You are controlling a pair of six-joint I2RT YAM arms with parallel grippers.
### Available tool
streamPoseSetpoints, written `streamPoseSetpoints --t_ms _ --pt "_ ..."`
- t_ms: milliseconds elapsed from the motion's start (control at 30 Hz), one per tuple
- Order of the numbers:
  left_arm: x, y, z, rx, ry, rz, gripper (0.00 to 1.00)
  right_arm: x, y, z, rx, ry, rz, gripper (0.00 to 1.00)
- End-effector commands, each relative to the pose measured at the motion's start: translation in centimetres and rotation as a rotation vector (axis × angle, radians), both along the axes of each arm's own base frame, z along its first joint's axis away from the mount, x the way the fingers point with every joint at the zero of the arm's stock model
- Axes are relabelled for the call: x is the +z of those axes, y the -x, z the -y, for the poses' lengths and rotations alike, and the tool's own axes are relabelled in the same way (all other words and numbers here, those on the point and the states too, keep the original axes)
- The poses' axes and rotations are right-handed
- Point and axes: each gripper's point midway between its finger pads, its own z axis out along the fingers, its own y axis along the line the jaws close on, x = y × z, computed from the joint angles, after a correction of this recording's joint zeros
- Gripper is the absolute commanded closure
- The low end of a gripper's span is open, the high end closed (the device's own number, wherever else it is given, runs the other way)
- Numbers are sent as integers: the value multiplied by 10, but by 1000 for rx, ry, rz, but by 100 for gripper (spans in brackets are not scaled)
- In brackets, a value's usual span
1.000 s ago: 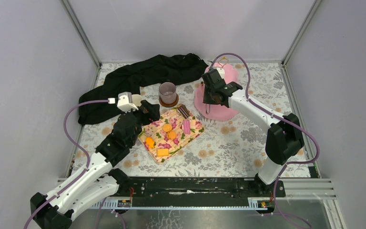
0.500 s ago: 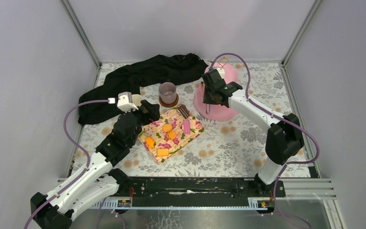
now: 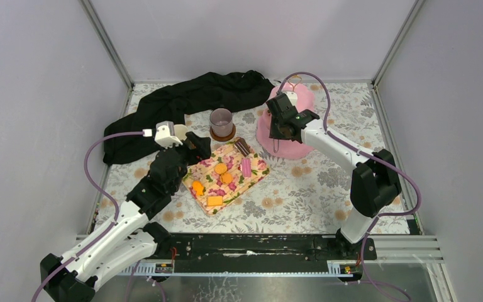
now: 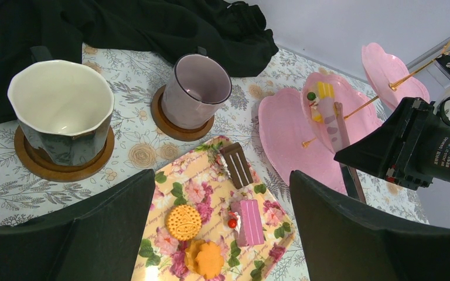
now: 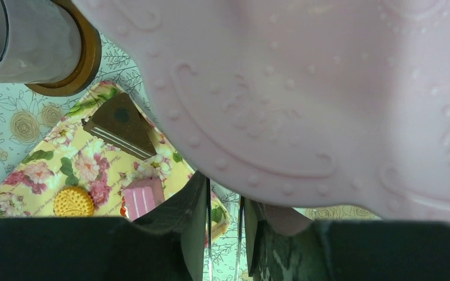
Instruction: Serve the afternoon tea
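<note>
On the tabletop (image 3: 327, 182), left of centre, lies a floral napkin (image 4: 176, 187) carrying a round orange biscuit (image 4: 183, 222), an orange cake (image 4: 205, 259), a pink cake (image 4: 251, 221) and, at its far corner, a brown cake (image 4: 237, 165). Just beyond the napkin the mauve-grey mug (image 4: 196, 91) stands on a wooden coaster, and the cream-lined dark mug (image 4: 61, 114) stands on another coaster to its left, near the black cloth (image 4: 152, 23). A yellow cake (image 4: 325, 91) sits on the middle tier of the pink tiered stand (image 4: 287, 123), right of the napkin.

The left tool (image 4: 222, 172) hangs over the napkin's left edge, spread wide and holding nothing. The right tool (image 5: 225, 225) is at the stand, its fingers drawn close with only a slit between them. They pinch a pair of metal tongs.
</note>
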Motion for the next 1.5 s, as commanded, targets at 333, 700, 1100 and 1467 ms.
streamPoseSetpoints --t_ms 333,700,1100,1467 --pt "13 -4 1 4 44 47 8 23 -6 6 -34 -21 69 54" --pt "13 -4 1 4 46 49 8 39 0 9 -29 -43 96 53" --pt "12 -4 1 5 45 47 8 40 26 9 16 -20 96 53" --pt "12 -6 -1 14 46 46 8 47 71 7 65 24 119 54"
